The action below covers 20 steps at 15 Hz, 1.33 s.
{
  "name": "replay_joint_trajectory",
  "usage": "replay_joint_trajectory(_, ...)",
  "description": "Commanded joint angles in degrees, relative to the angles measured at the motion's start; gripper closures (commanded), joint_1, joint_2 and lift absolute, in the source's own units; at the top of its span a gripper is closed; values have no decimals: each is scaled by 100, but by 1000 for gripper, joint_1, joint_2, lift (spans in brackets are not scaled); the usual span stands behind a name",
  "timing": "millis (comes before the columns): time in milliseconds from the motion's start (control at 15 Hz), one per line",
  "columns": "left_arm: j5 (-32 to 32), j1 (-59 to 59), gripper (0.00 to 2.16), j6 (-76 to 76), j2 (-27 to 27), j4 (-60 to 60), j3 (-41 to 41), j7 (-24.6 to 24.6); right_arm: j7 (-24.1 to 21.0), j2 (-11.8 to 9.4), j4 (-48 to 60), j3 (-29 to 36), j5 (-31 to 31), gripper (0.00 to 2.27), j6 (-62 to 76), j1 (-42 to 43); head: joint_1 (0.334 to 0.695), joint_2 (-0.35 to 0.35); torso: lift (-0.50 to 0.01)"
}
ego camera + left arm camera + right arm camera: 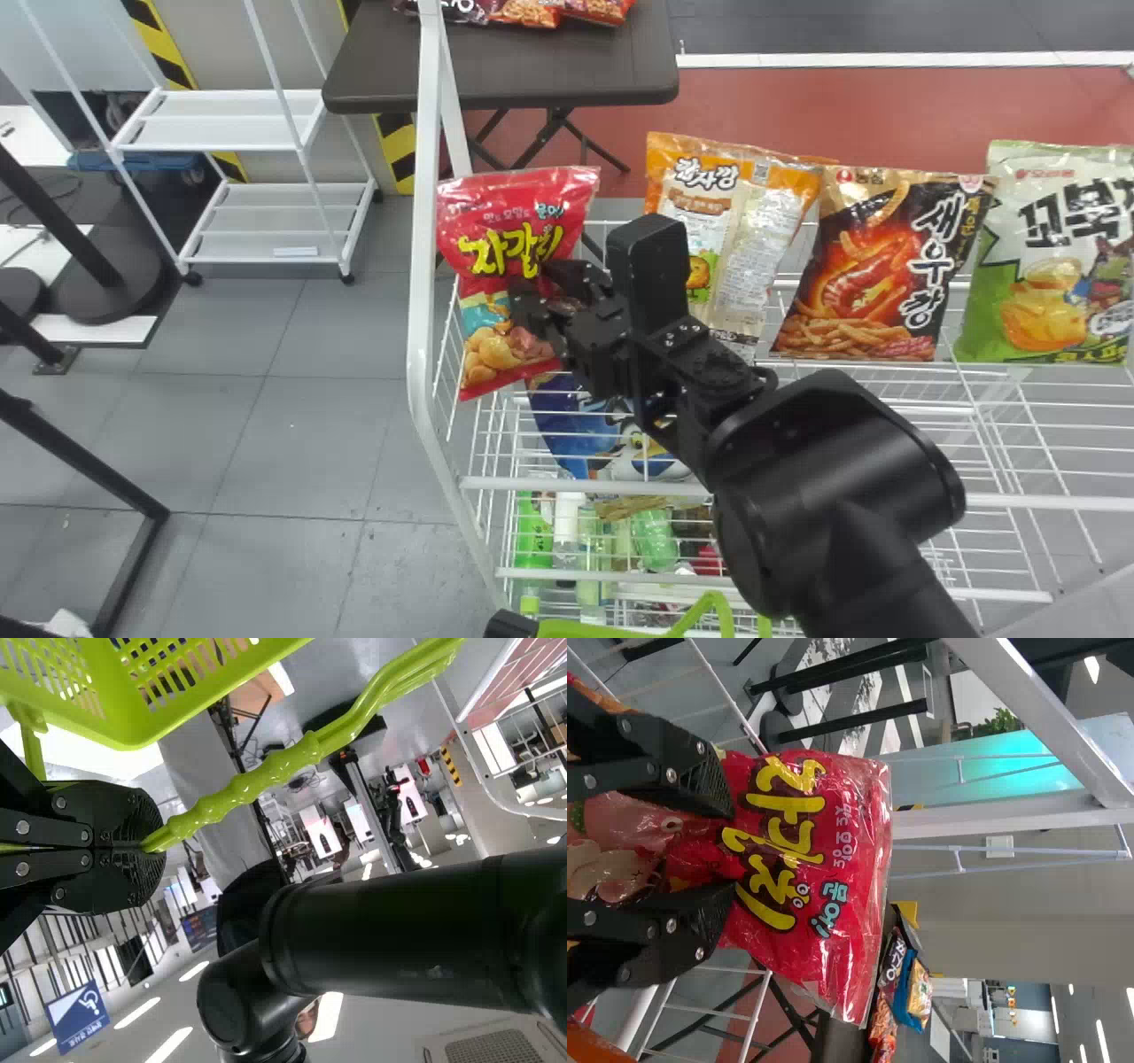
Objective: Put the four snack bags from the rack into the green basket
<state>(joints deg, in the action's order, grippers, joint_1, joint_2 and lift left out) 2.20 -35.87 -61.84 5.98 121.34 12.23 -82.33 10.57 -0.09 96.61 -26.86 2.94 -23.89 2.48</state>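
Within the left wrist view, the left claw [512,624] clasps a basket handle [292,767]; the right claw [537,306] pinches a red bag [492,208].

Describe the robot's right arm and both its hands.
The right arm is black, with bulky, rounded segments. The left hand and right hand are black too, each with two flat fingers, silvery screw heads and textured tips.
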Motion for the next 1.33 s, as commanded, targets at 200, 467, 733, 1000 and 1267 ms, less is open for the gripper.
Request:
replay_joint_trajectory(200, 9, 1, 2142, 35, 0, -14, -1, 6, 261, -26, 1071, 269, 14, 1922, -191, -723, 695, 76, -6)
replay_joint_trajectory(467, -9, 1, 2142, 35, 9, 13, 16, 41, 419, -220, 1554, 507, 57, 1922, -191, -1065, 695, 35, -6)
replay_joint_trajectory(733, 0, -17, 2142, 70, 9, 13, 7, 50, 701, -272, 2108, 849, 198, 1922, -16, -1566, 695, -14, -6)
replay_joint_trajectory(1000, 18, -8, 2142, 123, 9, 4, -80, 50, 1105, -545, 3549, 1262, 260, 1919, -314, -2560, 695, -58, -6)
replay_joint_trajectory(1267, 71, 10, 2142, 158, 9, -5, -283, 32, 1149, -861, 5043, 2317, 690, 1919, -1808, -3562, 695, -164, -6)
